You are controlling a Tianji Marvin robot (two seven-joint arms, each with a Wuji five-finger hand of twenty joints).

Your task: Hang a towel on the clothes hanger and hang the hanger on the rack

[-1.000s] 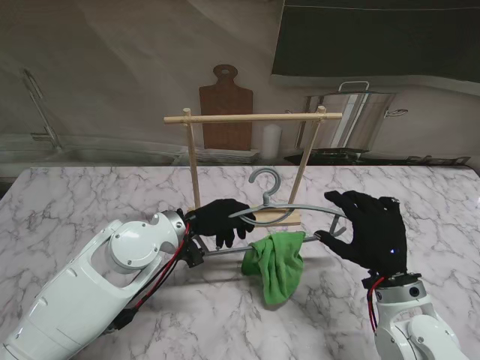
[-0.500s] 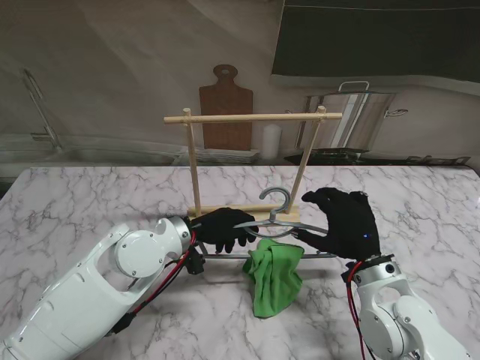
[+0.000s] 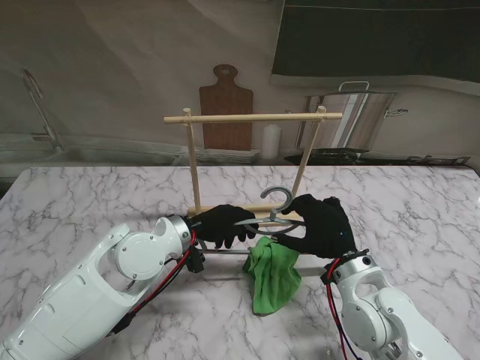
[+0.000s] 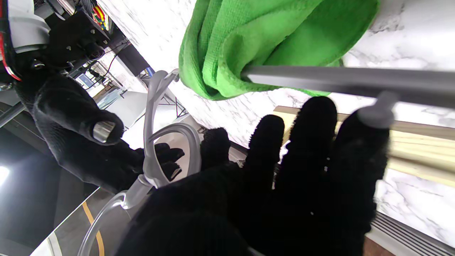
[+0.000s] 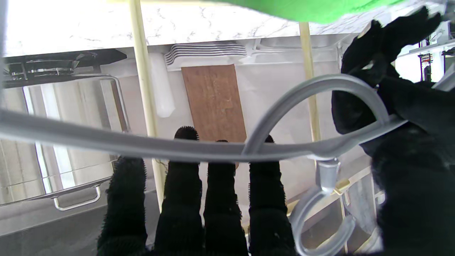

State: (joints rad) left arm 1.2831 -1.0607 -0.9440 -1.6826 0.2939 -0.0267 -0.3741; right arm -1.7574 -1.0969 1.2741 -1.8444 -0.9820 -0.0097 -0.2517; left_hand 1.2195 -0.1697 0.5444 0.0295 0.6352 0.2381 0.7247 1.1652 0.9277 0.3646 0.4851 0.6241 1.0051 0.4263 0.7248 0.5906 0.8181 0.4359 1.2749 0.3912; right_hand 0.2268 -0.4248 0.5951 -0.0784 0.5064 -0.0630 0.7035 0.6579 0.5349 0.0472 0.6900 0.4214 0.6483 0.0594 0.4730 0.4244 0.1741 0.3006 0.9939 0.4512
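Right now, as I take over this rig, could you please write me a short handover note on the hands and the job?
Left hand: shut on the hanger, at its left shoulder.
Right hand: at the hanger's right side, fingers over the wire; a firm grip cannot be confirmed.
Towel: green, draped over the hanger's bottom bar, hanging down to the table.
Rack: wooden, farther from me than the hanger; its top bar is bare.
Done: towel on hanger.
Left: lift the hanger and hook it over the rack's top bar.

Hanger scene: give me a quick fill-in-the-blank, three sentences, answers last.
1. The towel draped over the hanger's bottom bar is ____ in colour.
2. The hanger is held by ____ hands, left hand and right hand.
3. The hanger's hook is not yet on the ____.

Answers: green; both; rack
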